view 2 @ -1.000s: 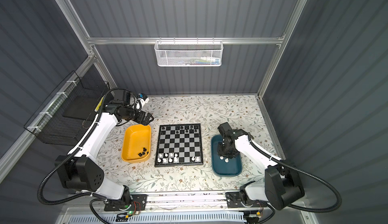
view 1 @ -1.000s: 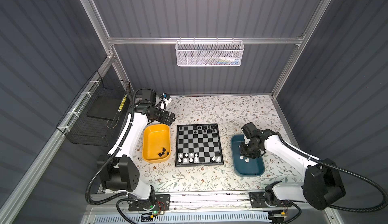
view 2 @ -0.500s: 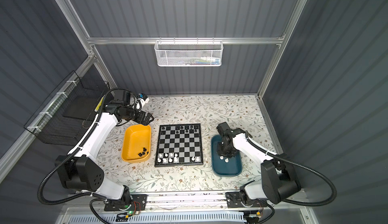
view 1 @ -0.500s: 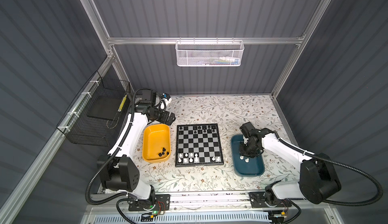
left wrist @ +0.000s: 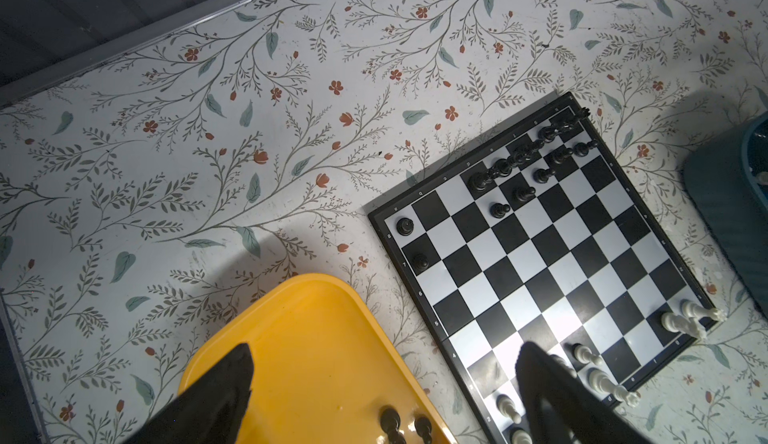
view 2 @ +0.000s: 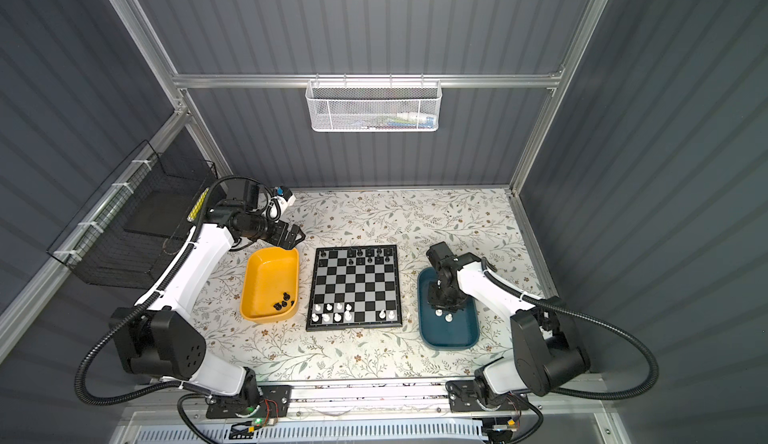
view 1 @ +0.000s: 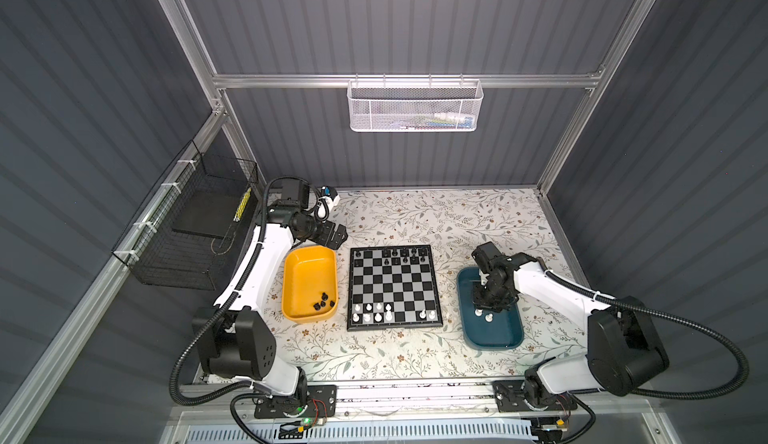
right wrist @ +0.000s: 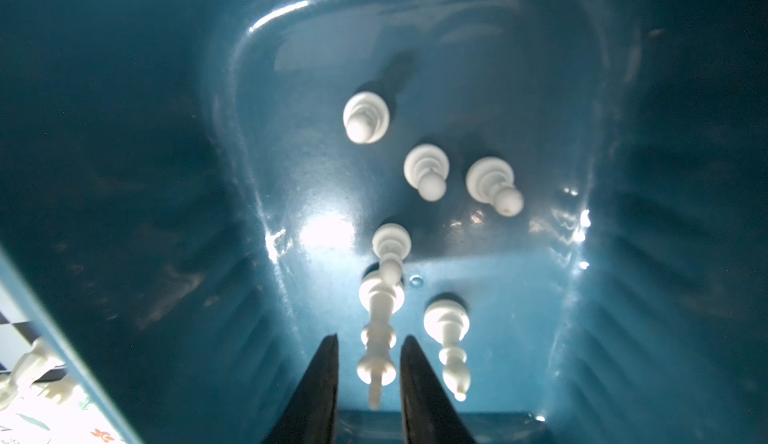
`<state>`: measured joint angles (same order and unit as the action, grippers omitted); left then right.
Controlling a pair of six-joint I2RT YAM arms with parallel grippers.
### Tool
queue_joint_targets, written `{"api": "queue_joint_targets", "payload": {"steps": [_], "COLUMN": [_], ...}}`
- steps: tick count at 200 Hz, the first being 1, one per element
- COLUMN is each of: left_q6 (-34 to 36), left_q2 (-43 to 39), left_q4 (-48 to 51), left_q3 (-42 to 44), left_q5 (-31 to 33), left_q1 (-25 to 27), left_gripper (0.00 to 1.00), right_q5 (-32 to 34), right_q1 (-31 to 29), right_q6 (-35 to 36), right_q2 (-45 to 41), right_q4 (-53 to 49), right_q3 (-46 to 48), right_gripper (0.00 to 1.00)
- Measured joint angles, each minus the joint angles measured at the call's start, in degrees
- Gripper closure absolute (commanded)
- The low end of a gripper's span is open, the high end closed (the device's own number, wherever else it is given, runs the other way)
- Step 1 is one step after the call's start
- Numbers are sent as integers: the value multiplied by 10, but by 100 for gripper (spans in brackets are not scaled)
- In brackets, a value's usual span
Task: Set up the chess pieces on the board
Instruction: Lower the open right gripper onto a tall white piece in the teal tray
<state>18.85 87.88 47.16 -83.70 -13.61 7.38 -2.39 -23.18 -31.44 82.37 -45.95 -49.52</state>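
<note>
Nearest in, the board lies square on the desk, and its two near rows carry a part-set line of white pieces. Just right of it is the teal tray, and the right hand is down inside it. In both top views only two white men show clear of that hand. The right wrist view tells more: six stand in there, four pawns farther off and two tall ones close in. The hand straddles one tall piece, fingers narrowly apart. A strip of teal shows beside the piece, so it is flanked, not clamped. Left of the board sits the yellow tray, with a cluster of black pieces at its near end. The left wrist view catches only a few of them at its edge. Farther back, more black men fill part of the board's two far rows. At the yellow tray's far end hangs the left hand, fingers spread wide, holding nothing. Its wrist view picks out the rim lettering that the top views lose. Only the top views show the wire basket on the back wall.
</note>
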Motion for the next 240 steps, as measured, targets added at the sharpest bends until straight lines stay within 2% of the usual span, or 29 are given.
{"api": "queue_joint_targets", "payload": {"steps": [160,240], "left_q6": [0,0], "left_q2": [0,0], "left_q4": [0,0], "left_q3": [10,10], "left_q5": [-2,-6], "left_q1": [0,0], "left_gripper": [0,0], "right_q5": [15,20], "right_q1": [-7,-8], "right_q6": [2,2], "right_q2": [13,13], "right_q4": [6,10], "right_q3": [0,0], "right_gripper": [75,81]}}
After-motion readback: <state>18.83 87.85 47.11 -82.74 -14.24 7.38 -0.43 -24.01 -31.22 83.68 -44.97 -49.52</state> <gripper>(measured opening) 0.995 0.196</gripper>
